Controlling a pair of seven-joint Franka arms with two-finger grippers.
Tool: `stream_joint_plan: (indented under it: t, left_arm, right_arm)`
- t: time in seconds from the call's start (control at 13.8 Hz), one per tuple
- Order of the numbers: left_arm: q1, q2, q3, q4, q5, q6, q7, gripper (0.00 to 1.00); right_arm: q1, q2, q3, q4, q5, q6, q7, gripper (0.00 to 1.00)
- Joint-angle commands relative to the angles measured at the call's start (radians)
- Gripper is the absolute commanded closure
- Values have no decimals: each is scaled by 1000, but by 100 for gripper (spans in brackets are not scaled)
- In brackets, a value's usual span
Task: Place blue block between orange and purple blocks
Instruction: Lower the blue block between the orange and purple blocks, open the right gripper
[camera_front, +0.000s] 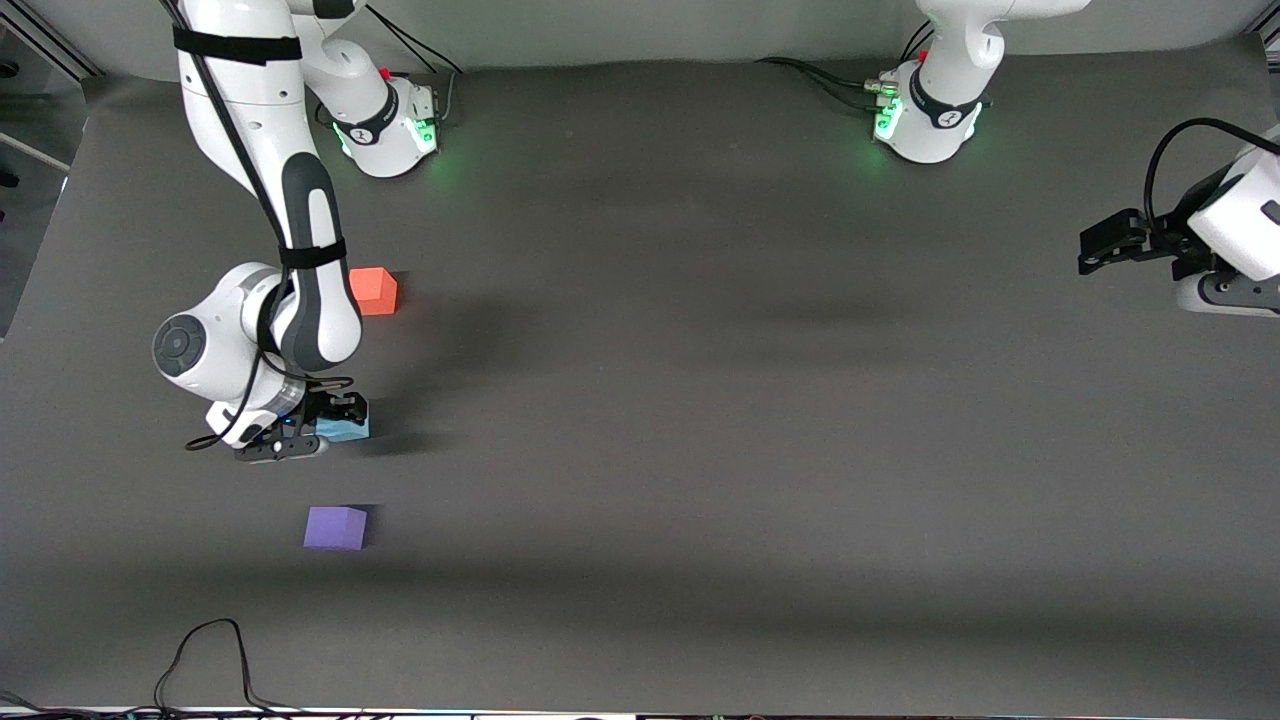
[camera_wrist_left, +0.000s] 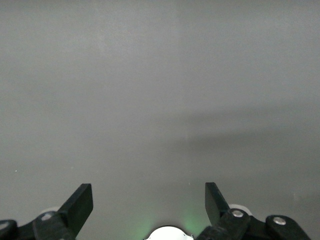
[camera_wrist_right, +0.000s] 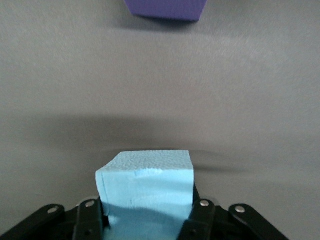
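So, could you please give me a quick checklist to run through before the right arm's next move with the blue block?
1. Blue block sits between the right gripper fingers: ok.
2. Block lies between the orange block and the purple block along the near-far line: ok.
3. Block resting flat on the table, not lifted: cannot tell.
4. Orange and purple blocks untouched by the gripper: ok.
5. Left gripper open, waiting at its own end of the table: ok.
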Motion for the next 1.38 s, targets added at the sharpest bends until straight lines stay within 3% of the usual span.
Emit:
stream_joint_plan:
  t: [0.0, 0.07, 0.29, 0.58, 0.8, 1.02, 1.31]
  left_arm:
    - [-2, -1, 3, -2, -9, 15, 1, 0]
    - [-2, 1, 3, -2, -9, 15, 1, 0]
    - [-2, 2, 3, -2, -9, 15, 1, 0]
    - [-2, 2, 3, -2, -9, 15, 1, 0]
    - [-4, 2, 3, -2, -10, 15, 1, 0]
    - [-2, 1, 3, 0, -10, 15, 1, 0]
    - [-2, 1, 3, 0, -10, 16, 1, 0]
  right_arm:
    - [10, 4, 7, -45, 89, 46, -74, 63]
    - [10, 7, 7, -49, 107, 46, -89, 59]
    - [12, 4, 7, -50, 127, 43, -93, 0]
    - [15, -51, 1, -53, 124, 27, -85, 0]
    - [33, -128, -65, -42, 51, -90, -73, 0]
    - [165, -189, -227, 16, -159, -208, 66, 0]
    - [398, -213, -522, 261, -238, -595, 156, 0]
